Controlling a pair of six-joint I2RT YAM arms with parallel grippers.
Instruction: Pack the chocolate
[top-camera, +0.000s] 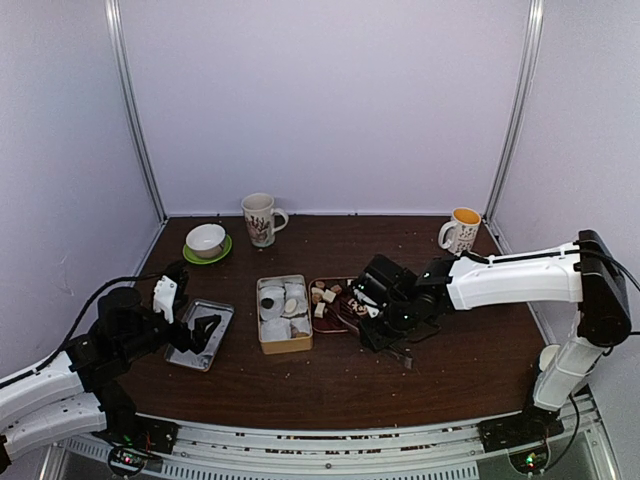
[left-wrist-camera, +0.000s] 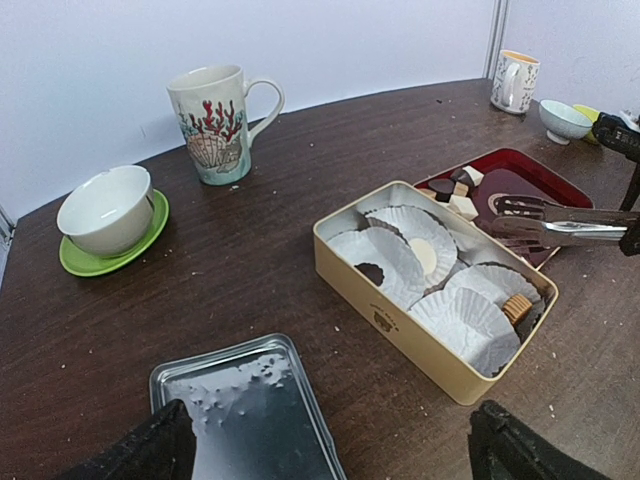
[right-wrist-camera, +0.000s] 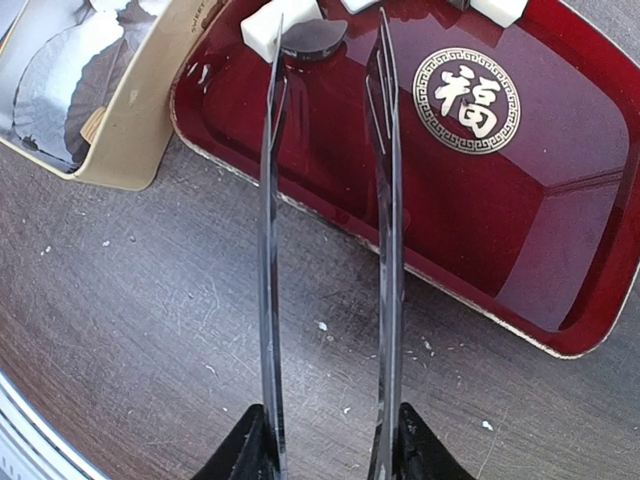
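Nearest, at the left front of the dark wooden surface, the left gripper hangs over a silver metal lid, its two black fingers spread wide and holding nothing. Just beyond sits an open cream tin lined with white pleated paper cups. Three of the cups each hold one piece of chocolate: one dark, one white, one tan. Right of the tin lies a red tray with a gold character, and more loose pieces cluster at its end nearest the tin. The right gripper reaches over the tray from the right, its fingers pressed onto the handles of long metal tongs. The tong blades stand apart. A dark round piece lies between their tips, nearer one blade, with a white cube just beside it. Along the far edge stand a white bowl on a green saucer and two mugs.
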